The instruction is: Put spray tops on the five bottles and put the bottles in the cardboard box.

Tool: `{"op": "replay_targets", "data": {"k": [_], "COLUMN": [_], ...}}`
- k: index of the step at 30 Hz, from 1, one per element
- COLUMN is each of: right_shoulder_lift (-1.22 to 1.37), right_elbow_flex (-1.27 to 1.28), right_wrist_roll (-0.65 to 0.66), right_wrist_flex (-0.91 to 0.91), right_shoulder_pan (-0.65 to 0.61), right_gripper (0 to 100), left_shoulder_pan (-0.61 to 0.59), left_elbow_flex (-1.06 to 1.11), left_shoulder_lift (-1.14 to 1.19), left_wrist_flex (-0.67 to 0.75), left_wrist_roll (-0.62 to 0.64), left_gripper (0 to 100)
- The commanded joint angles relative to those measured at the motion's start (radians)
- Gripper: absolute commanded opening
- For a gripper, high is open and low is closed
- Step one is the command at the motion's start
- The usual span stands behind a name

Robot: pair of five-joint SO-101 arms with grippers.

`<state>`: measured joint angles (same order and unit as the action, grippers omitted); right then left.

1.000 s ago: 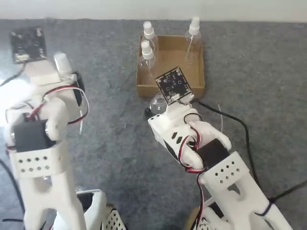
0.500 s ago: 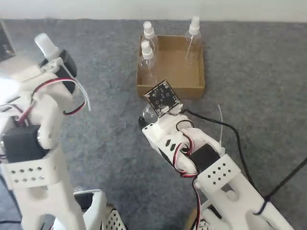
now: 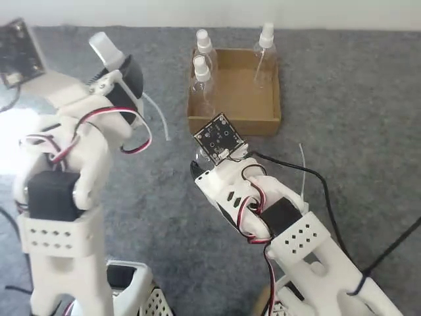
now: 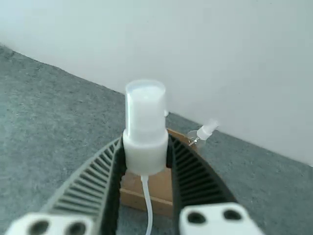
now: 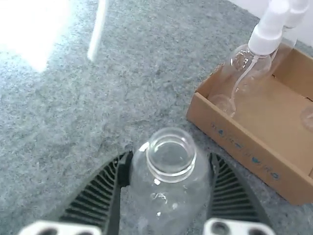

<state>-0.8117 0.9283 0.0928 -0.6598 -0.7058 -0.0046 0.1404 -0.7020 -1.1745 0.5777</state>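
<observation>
**Both grippers loaded**

Right gripper (image 5: 169, 169) is clamped round the uncapped bottle (image 5: 168, 152), held upright just short of the cardboard box (image 3: 263, 124). Left gripper (image 4: 145, 152) pinches a spray top (image 4: 145, 117) up in the air, tube dangling.

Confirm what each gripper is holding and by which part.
Left gripper holds a spray top by its wide lower collar. Right gripper holds a bottle, no top on it, by the upper body just under the neck.
</observation>
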Motion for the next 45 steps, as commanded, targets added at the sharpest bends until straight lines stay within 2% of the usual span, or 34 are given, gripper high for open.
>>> {"op": "replay_targets", "data": {"k": [1, 8, 12, 18, 22, 38, 45], "right_shoulder_lift": [-0.035, -0.035, -0.035, -0.035, -0.035, -0.035, -0.035], "right_elbow_flex": [-0.006, -0.005, -0.003, -0.003, -0.003, -0.003, -0.002], "right_wrist_roll": [0.008, 0.006, 0.006, 0.006, 0.006, 0.005, 0.005], "right_wrist_flex": [0.024, 0.024, 0.024, 0.022, -0.002, -0.005, -0.025], "right_shoulder_pan": [-0.012, -0.012, -0.012, -0.024, -0.042, -0.038, -0.036], "right_gripper": [14.4, 14.4, 14.4, 14.4, 14.4, 14.4, 14.4], "left_shoulder_pan": [0.026, 0.084, 0.118, 0.189, 0.226, 0.203, 0.203], "left_elbow_flex": [-0.022, 0.074, 0.150, 0.473, 0.611, 0.638, 0.636], "left_shoulder_lift": [-0.035, -0.051, -0.155, -0.382, -0.466, -0.489, -0.491], "left_wrist_flex": [0.034, 0.121, 0.158, 0.413, 0.512, 0.462, 0.377], "left_wrist_roll": [0.037, 0.054, 0.058, 0.051, -0.006, -0.009, -0.041], "left_gripper": [1, 1, 1, 1, 1, 1, 1]}}
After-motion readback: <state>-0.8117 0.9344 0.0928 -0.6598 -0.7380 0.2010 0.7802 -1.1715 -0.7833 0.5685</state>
